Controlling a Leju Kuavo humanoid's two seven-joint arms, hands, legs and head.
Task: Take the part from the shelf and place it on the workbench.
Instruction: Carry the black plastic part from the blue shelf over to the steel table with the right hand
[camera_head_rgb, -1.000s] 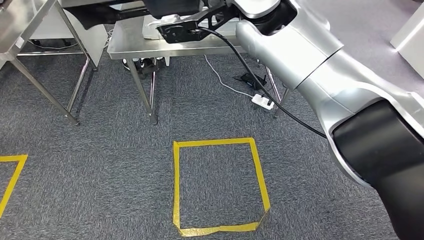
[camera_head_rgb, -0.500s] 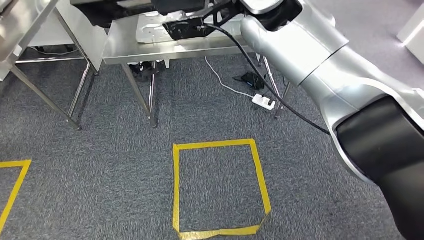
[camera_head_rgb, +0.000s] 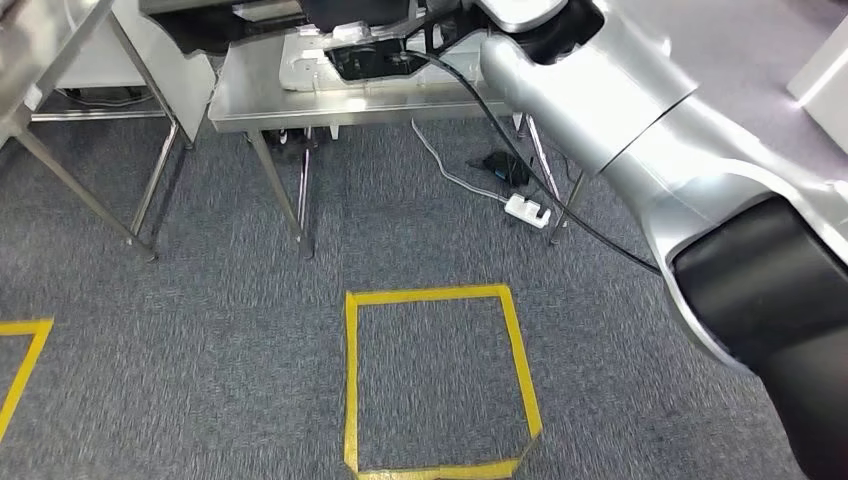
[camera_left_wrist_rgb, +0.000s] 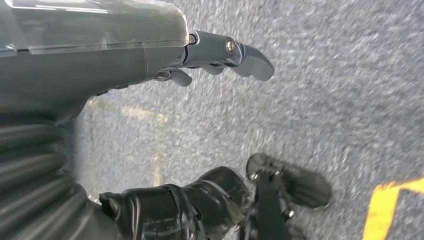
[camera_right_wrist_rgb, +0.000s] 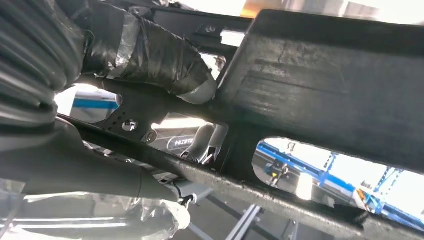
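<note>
As seen from the head, grey speckled carpet (camera_head_rgb: 200, 300) all round, marked with a yellow tape square (camera_head_rgb: 350, 380) (a corner of another at the far left). Beyond it, a stainless worktop (camera_head_rgb: 260, 100) on thin steel legs, smooth and shiny, with a white power strip (camera_head_rgb: 527, 209) on the floor under it.

Reaching over that worktop from the silver right arm, the right hand (camera_right_wrist_rgb: 145, 52); mostly cut off by the upper edge in the head view. Closed around the part (camera_right_wrist_rgb: 325, 90) in the wrist view: taped thumb pressed on one face, other fingers (camera_right_wrist_rgb: 90, 175) on the opposite face, so firmly held. Flat, black, matt, with rounded cut-outs; stretches well past the fingers, out above the worktop (camera_head_rgb: 200, 30). Cannot tell whether touching the steel.

Hanging over the carpet, the left hand (camera_left_wrist_rgb: 125, 60): fingers (camera_left_wrist_rgb: 245, 55) apart, holding nothing. Slightly blurred there.
</note>
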